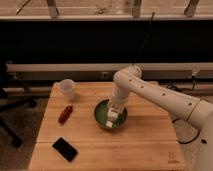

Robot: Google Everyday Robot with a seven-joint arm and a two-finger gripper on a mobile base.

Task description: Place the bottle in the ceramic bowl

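The green ceramic bowl sits near the middle of the wooden table. My gripper hangs from the white arm right over the bowl, pointing down. It is opening around the small white bottle, whose lower end reaches down inside the bowl's rim. I cannot tell whether the bottle touches the bowl's bottom.
A white cup stands at the table's back left. A red object lies left of the bowl, and a black phone lies at the front left. An office chair base stands left of the table.
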